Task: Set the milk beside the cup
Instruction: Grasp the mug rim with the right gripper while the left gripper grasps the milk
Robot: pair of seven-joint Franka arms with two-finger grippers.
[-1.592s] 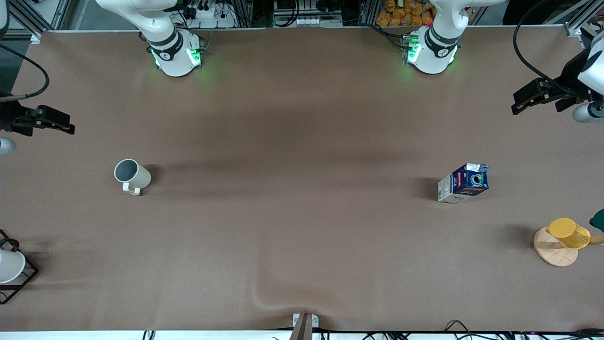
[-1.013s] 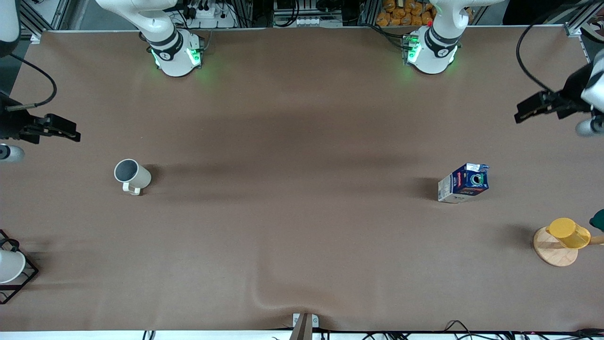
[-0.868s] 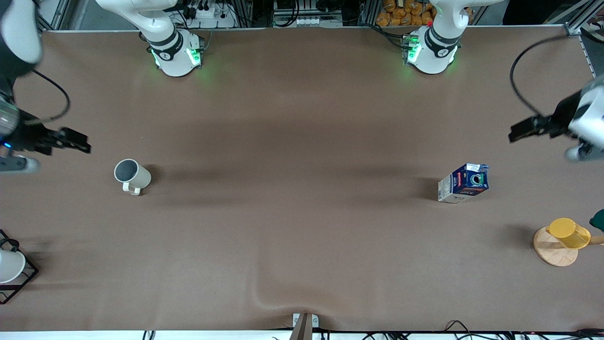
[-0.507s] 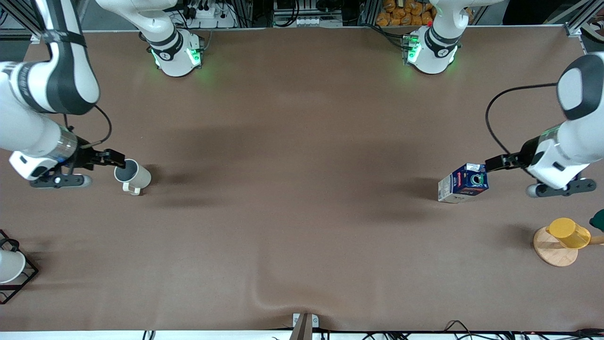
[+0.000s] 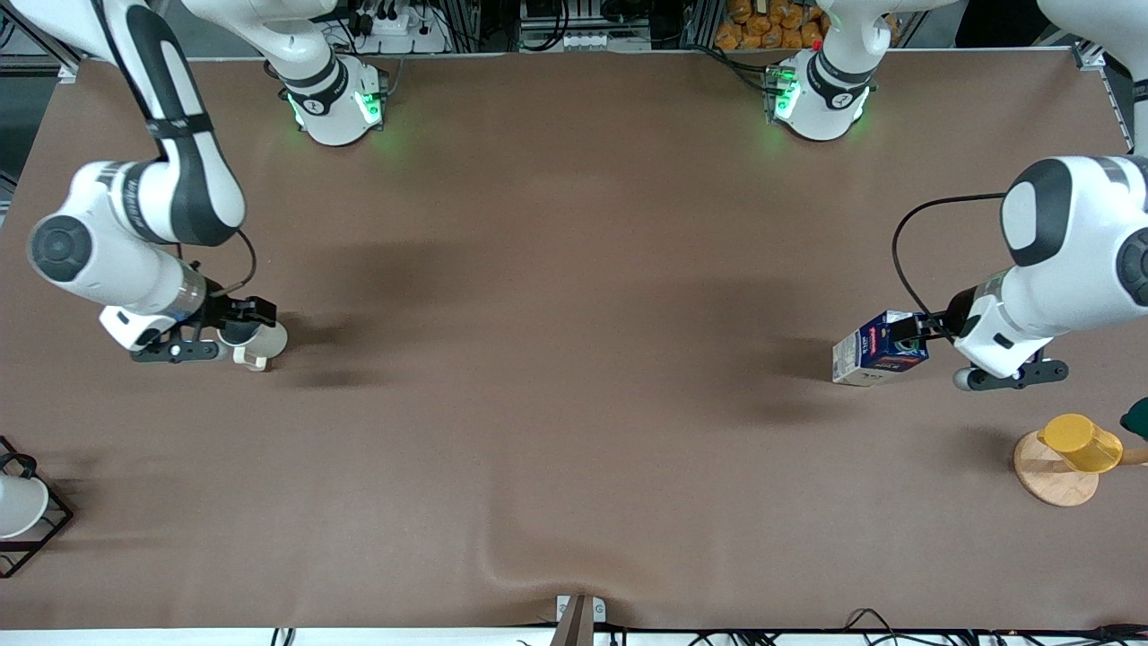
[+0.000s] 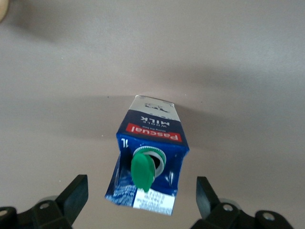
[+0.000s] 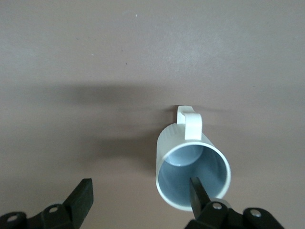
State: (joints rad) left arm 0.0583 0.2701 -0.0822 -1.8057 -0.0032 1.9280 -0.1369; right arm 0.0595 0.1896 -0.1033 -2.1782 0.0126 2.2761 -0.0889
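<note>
The milk (image 5: pixel 879 349), a dark blue and white carton with a green cap, stands on the brown table toward the left arm's end. My left gripper (image 5: pixel 918 327) is open and hangs over the carton's top. In the left wrist view the milk (image 6: pixel 151 160) lies between the two fingers of that gripper (image 6: pixel 141 191), apart from both. The cup (image 5: pixel 262 342), an off-white mug, stands toward the right arm's end. My right gripper (image 5: pixel 244 320) is open over its rim. In the right wrist view one finger (image 7: pixel 196 190) is over the cup's (image 7: pixel 190 143) grey opening and the other is beside the cup.
A yellow cup (image 5: pixel 1080 442) on a round wooden base (image 5: pixel 1051 483) stands nearer the front camera than the milk. A white cup in a black wire frame (image 5: pixel 20 508) sits at the right arm's end. The table cover lies flat at its front edge.
Both arms swung in from the table's ends and came down. The left gripper is now over the milk and the right gripper over the cup. Milk and cup have not moved.
</note>
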